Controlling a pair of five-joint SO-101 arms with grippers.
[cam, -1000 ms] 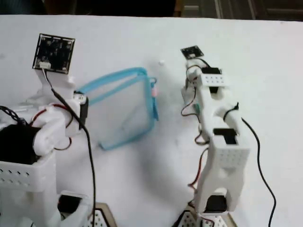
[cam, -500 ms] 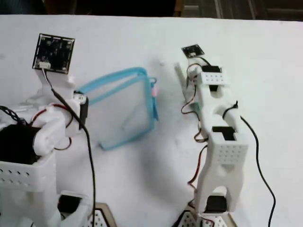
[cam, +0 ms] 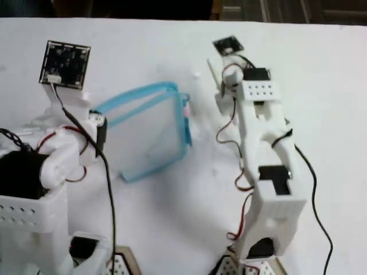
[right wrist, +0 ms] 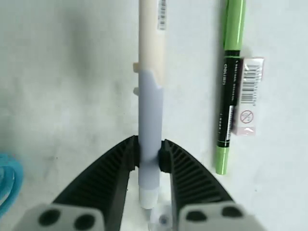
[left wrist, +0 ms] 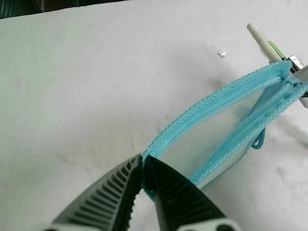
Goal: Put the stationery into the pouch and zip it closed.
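Quickly, near to far: we see the left claw (left wrist: 142,168) at the left side of the bench (cam: 143,51), jaws together and pinching the end of the zip of the pouch (left wrist: 226,130). The pouch lies mid-bench between the two arms. Its blue zip edge runs away from that claw toward the far right, with the two zip tracks apart and the mouth open.

Farther out, right of the pouch, the right claw (right wrist: 148,149) is clamped on a white pen (right wrist: 150,57) at its lavender grip section. The pen sticks straight out ahead of the claw, its long axis pointing at the far edge and leaning slightly left. We cannot tell if it touches the bench.

A green pen (right wrist: 230,72) lies beside it, roughly parallel, with an eraser (right wrist: 250,96) just beside that.
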